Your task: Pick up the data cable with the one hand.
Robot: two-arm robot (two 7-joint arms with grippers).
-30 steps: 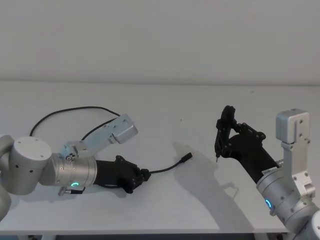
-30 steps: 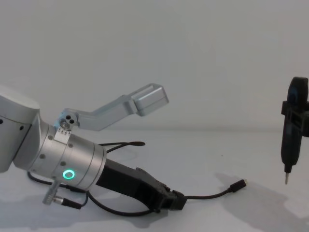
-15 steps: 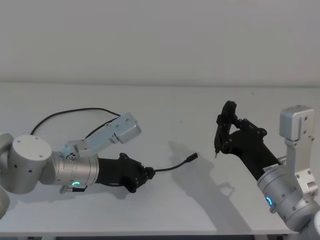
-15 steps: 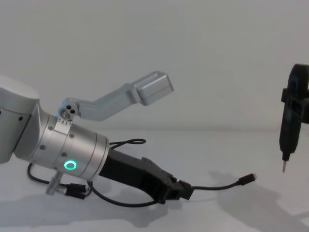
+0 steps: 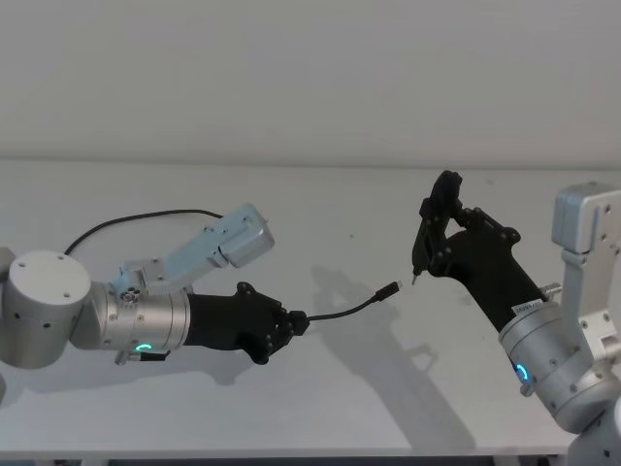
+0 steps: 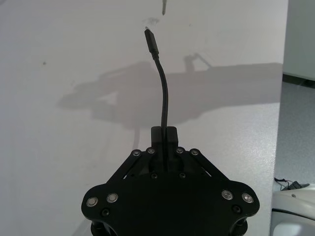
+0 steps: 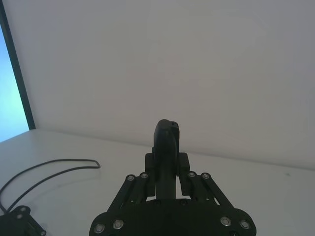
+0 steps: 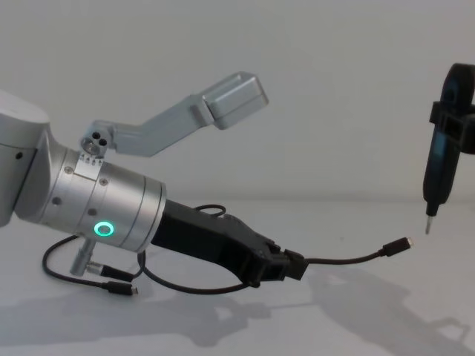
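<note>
Data cable (image 5: 342, 313) curves from lower left toward frame centre, its plug raised above the white surface (image 5: 320, 204). Left gripper (image 5: 288, 324), lower left, has its jaws closed on the cable. Right gripper (image 5: 415, 275), at right, pinches a slim pointed tool (image 8: 438, 165).

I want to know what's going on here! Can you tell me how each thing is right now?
Left gripper: shut on the data cable, raised above the table.
Data cable: held, its plug end sticking out in the air toward the right gripper.
Right gripper: holding a slim black tool, tip pointing down.
Table: white.
</note>
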